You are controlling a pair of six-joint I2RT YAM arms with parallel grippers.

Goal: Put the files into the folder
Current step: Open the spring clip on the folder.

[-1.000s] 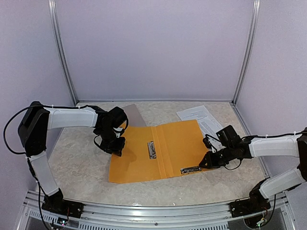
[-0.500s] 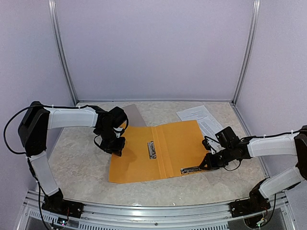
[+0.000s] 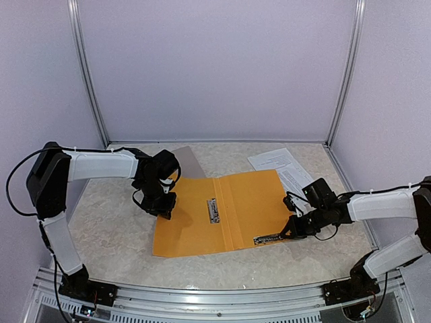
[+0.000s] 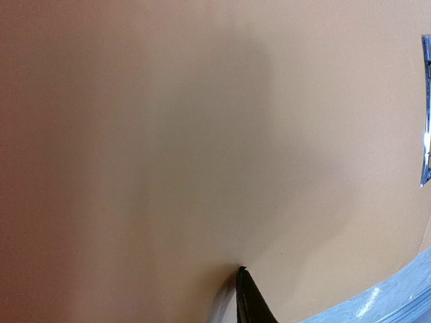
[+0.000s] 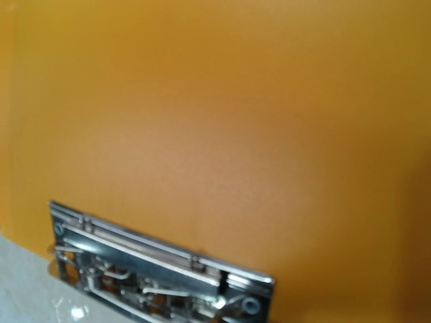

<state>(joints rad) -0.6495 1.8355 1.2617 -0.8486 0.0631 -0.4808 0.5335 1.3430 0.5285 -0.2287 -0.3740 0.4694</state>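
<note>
Folder [image 3: 215,212] open flat, centre frame. Files [image 3: 279,161] upper right on worktop [image 3: 114,229], none inside yet. Right end effector [image 3: 289,232] closed together beside clip [image 3: 267,238]. Left end effector [image 3: 163,205] on folder flap, state unclear.

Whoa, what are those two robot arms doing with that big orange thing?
An open orange folder lies flat on the table. The left gripper is down on its left flap. The right gripper, shut, sits at the metal clip on the right flap's near edge. The files, white printed sheets, lie by the folder's far right corner, not yet inside.
</note>
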